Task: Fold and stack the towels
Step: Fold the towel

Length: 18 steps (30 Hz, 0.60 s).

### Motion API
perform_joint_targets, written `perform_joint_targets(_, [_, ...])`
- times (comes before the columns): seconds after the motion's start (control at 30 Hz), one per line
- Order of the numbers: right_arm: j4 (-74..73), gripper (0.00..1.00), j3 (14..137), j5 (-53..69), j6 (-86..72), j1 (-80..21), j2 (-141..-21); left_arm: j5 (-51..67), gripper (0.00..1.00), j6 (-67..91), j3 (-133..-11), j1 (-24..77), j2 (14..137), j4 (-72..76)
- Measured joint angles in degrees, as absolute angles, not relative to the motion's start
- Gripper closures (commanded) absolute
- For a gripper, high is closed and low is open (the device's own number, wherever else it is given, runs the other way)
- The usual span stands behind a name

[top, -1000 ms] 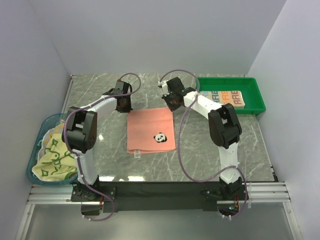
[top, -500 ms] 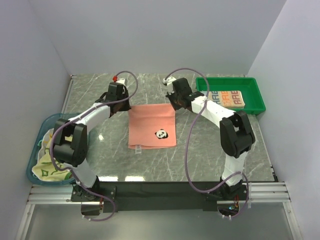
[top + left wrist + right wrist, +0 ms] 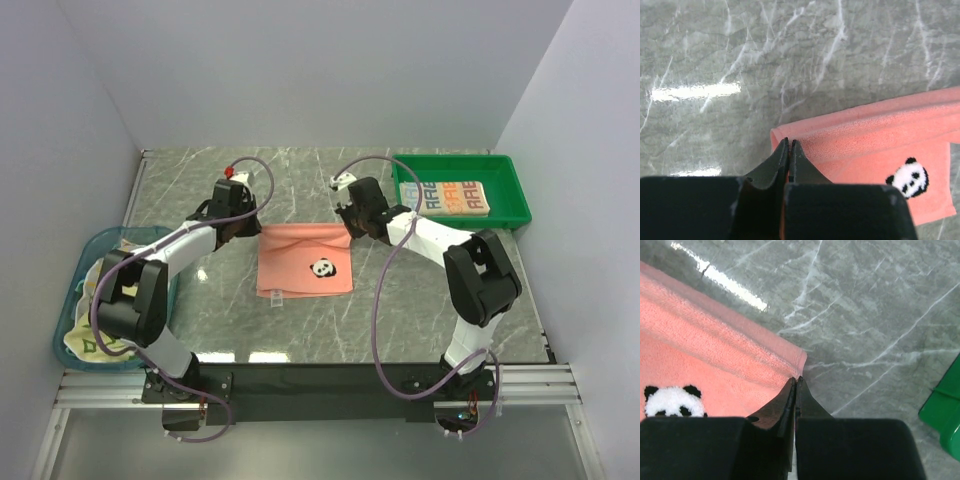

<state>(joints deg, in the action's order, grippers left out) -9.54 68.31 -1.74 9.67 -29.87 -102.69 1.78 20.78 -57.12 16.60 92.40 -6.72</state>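
Observation:
A salmon-pink towel (image 3: 303, 262) with a panda emblem (image 3: 321, 268) lies in the middle of the table, its far edge lifted and curling over toward me. My left gripper (image 3: 243, 228) is shut on the far left corner; in the left wrist view its tips (image 3: 788, 141) pinch the pink towel (image 3: 875, 125). At the far right corner my right gripper (image 3: 347, 222) is shut as well, its tips (image 3: 795, 379) at the pink towel's (image 3: 705, 355) edge. A folded cream towel with coloured letters (image 3: 447, 196) sits in the green tray. A yellow-green towel (image 3: 78, 335) fills the blue basket.
The green tray (image 3: 510, 214) stands at the back right, near the right arm's forearm. At the left edge, beside the left arm's elbow, is the blue basket (image 3: 112, 236). Grey marble table (image 3: 300, 325) shows in front of the towel.
Both grippers have come toward me and risen, drawing the pink towel's far edge with them. The towel now looks shorter from front to back.

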Motion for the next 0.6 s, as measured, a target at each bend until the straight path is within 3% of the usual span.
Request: perform_joint_targets(0.6, [-6.8,1.0,60.6,-4.1,8.2,-32.8,-92.7,2.1,0.99,20.3,-53.4,17.6,83.4,-11.3])
